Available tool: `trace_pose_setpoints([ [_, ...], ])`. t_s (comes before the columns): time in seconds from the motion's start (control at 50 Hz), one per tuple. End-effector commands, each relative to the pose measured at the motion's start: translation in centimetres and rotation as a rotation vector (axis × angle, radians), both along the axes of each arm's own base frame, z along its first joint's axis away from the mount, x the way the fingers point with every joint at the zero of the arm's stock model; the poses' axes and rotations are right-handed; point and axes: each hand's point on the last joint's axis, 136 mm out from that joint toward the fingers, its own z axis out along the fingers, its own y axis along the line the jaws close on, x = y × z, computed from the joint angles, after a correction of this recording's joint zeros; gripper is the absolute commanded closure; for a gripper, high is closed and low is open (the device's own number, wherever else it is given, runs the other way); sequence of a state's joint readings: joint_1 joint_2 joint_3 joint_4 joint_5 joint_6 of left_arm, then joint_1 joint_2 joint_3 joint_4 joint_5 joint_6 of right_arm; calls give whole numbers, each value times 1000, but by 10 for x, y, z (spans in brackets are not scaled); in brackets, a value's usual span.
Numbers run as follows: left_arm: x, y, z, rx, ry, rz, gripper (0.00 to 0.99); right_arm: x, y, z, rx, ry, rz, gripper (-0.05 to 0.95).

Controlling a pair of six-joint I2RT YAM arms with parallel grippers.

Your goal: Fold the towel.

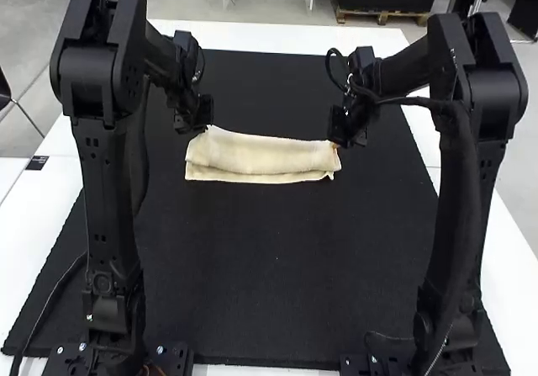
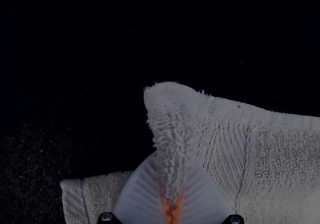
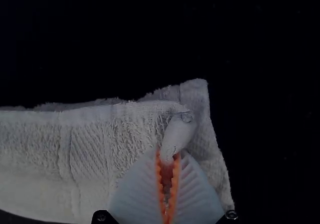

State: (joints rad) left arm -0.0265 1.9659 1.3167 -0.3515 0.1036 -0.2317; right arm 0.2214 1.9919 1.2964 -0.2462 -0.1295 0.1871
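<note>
1. In the high view, a black mat [image 1: 277, 267] is crossed left to right by the long folded towel [image 1: 265, 154], a lower layer exposed nearest.
2. Farther, at opposite ends, pinched cloth, detailed in the wrist views, is clamped by left tool [image 1: 202, 127] and right tool [image 1: 337, 137].

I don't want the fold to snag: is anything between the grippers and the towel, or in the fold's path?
Nothing visible is. The left gripper and right gripper pinch the towel directly, near its two ends, and no object shows between the pinched parts and the rest of the cloth.
</note>
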Motion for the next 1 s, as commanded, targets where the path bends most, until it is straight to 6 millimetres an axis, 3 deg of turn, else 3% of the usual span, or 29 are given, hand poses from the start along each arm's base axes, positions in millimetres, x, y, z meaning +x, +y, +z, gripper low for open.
trace_pose_setpoints([
  [0.0, 2, 22, -4, 55, 1, 45, 967, 4, -9, 14, -45, -51, -15, 918],
  [0.4, 1, 21, -22, 65, 31, 44, 967, 1, -5, 7, -45, -69, -3, 918],
  [0.98, -2, 21, -30, 70, 32, 44, 967, -6, -7, -9, -46, -61, -4, 918],
])
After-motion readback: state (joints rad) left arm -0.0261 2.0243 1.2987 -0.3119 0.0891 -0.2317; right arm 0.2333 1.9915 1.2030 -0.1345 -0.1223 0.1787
